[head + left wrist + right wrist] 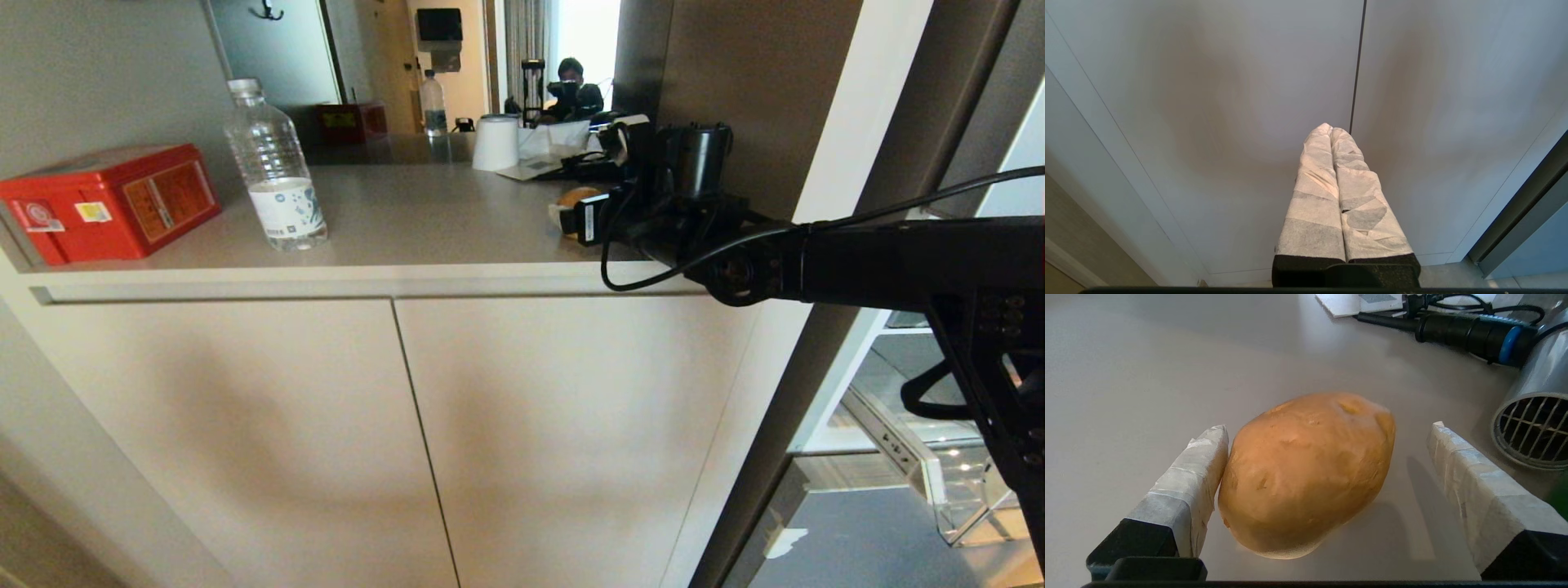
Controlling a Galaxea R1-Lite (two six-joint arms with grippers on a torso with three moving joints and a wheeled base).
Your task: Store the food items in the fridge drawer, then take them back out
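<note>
Potato [1306, 473] lies on its side on the table [1126, 375], between the fingers of the right tool [1327, 457]. One taped finger [1196, 473] touches the potato's flank or sits just beside it; the other finger stands clear, with bare table between it and the potato. Tool state: wide open, nothing gripped. The potato rests on its own weight, shadow directly under it.

Judgement: the fingers straddle the potato's short axis, which suits a pinch across the narrower width. The offset means one finger would meet it first on closing and could nudge or roll it toward the other.

In the head view, the right tool [584, 216] reaches level over the table's near edge, the potato [575, 196] just visible beyond its tip. Past the free finger: a grey hair dryer [1531, 420] with grilled end, and a black plug and cable [1461, 330] farther out. Well off to the other side: a bottle [276, 167] and red box [106, 200].

Drawer [963, 490], clear plastic, is pulled out low below the right arm, beside the fridge panel [759, 98]. Pepper not clearly identifiable in any view.

Left tool [1331, 134]: fingers pressed together, empty, parked facing the cabinet doors [1208, 122].
</note>
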